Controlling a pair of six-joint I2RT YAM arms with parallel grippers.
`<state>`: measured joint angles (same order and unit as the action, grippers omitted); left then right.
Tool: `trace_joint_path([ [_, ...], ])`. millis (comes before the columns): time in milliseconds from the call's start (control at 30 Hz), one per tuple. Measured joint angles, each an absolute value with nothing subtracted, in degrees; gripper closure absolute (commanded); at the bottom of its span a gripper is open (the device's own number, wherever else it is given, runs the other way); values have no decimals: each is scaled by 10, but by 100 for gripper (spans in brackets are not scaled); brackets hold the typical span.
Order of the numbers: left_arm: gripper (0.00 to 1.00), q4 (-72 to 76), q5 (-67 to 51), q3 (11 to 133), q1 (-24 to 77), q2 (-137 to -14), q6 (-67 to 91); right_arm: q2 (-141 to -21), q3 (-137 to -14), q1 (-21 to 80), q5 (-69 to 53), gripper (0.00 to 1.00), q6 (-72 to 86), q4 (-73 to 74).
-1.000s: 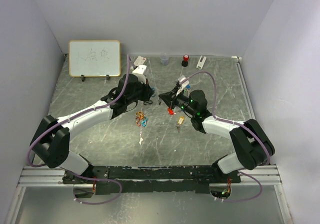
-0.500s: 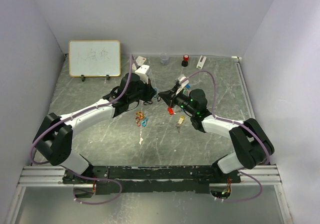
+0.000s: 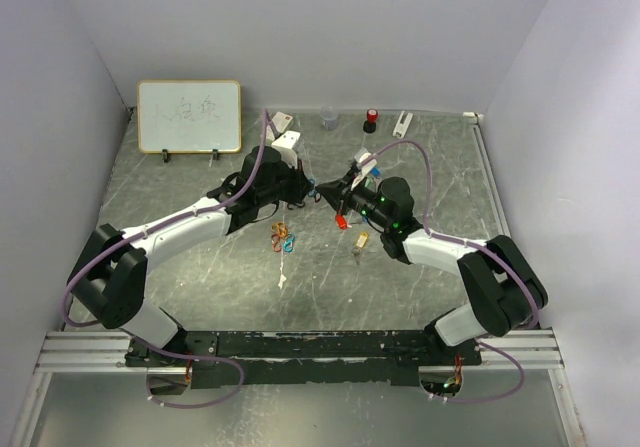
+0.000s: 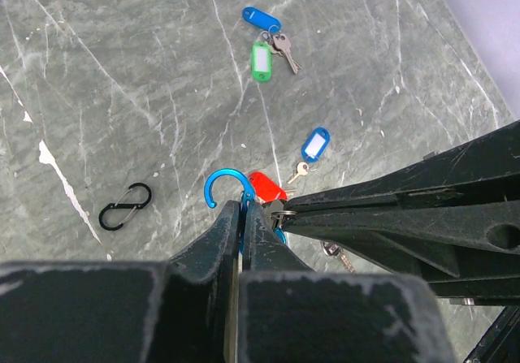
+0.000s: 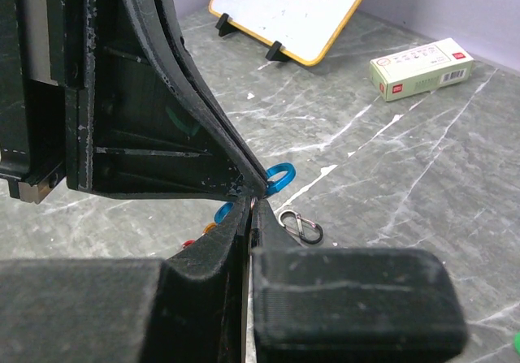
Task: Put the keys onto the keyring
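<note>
Above the table (image 3: 200, 267), two arms meet tip to tip.
The left gripper (image 4: 244, 207) clamps a blue keyring (image 4: 221, 186); the right gripper (image 5: 250, 204) pinches a small metal ring.

The surface (image 4: 122, 71) looks like dark grey stone, smooth with a dull sheen (white veins and scuffs run through it). The keys (image 4: 283, 48) are bare metal, their tags (image 4: 261, 60) glossy plastic. The left claw (image 4: 244, 210) is matt, grainy black plastic. The blue hook (image 4: 221, 186) shines.
</note>
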<state>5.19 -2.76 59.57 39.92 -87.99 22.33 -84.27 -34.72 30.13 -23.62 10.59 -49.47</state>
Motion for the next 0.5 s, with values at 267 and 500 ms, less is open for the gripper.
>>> trace_joint_path([
  [267,93,48,-29,596,399,-881,223,-849,-349,302,-242,100,104,-495],
  [500,93,48,-31,596,400,-885,222,-850,-350,304,-247,100,98,-490],
])
